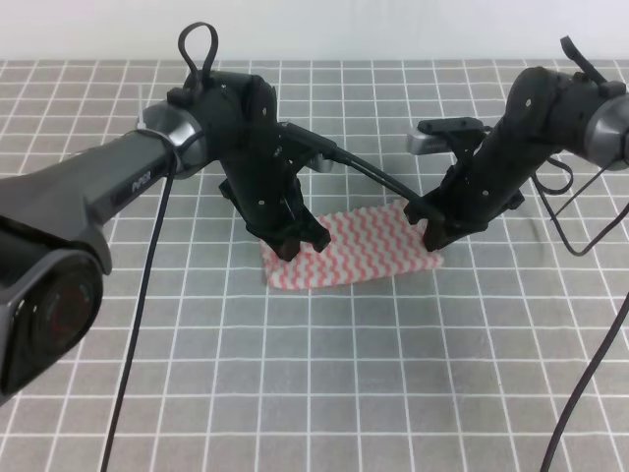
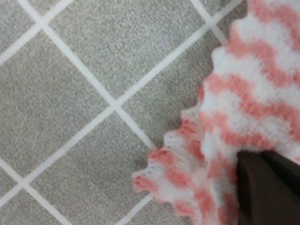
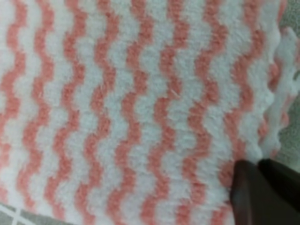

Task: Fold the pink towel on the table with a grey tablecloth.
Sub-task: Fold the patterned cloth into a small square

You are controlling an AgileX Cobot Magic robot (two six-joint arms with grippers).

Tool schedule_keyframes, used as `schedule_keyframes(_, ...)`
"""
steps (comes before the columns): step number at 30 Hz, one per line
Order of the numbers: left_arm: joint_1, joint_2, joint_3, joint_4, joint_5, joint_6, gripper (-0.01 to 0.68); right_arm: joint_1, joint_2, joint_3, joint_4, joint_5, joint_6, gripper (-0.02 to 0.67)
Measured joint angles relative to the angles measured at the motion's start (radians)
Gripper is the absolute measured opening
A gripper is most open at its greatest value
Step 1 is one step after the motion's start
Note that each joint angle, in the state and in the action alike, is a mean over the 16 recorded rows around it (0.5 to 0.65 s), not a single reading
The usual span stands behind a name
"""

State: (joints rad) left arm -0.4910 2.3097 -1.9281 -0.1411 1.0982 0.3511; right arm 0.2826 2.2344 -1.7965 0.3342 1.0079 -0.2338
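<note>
The pink towel (image 1: 359, 251) lies on the table with a grey tablecloth (image 1: 324, 374), doubled over into a strip about three grid squares long. My left gripper (image 1: 301, 243) points down onto its left end, fingers slightly apart. In the left wrist view one dark finger (image 2: 269, 187) rests on the towel's ruffled two-layer corner (image 2: 187, 164). My right gripper (image 1: 427, 224) points down onto the right end, fingers slightly apart. In the right wrist view one dark finger (image 3: 265, 192) touches the striped cloth (image 3: 131, 108) beside its jagged edge. Neither gripper lifts the cloth.
Black cables hang from both arms, one down the left (image 1: 138, 324) and one at the right edge (image 1: 590, 374). Another cable (image 1: 369, 172) runs between the arms above the towel. The grid cloth stretches to every edge of the view but the top.
</note>
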Motion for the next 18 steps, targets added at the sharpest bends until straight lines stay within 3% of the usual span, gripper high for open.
schedule_keyframes(5, 0.0, 0.0, 0.0, 0.0, 0.0, 0.001, -0.002, 0.0, 0.002, -0.018, -0.001, 0.01, -0.001, 0.0)
schedule_keyframes(9, 0.0, 0.0, 0.0, 0.0, 0.001, 0.002, -0.002, 0.0, 0.002, -0.035, -0.004, 0.023, -0.001, 0.006)
schedule_keyframes(18, 0.0, 0.0, -0.001, 0.0, 0.002, 0.003, -0.002, 0.0, 0.005, -0.058, -0.013, 0.042, -0.001, 0.14)
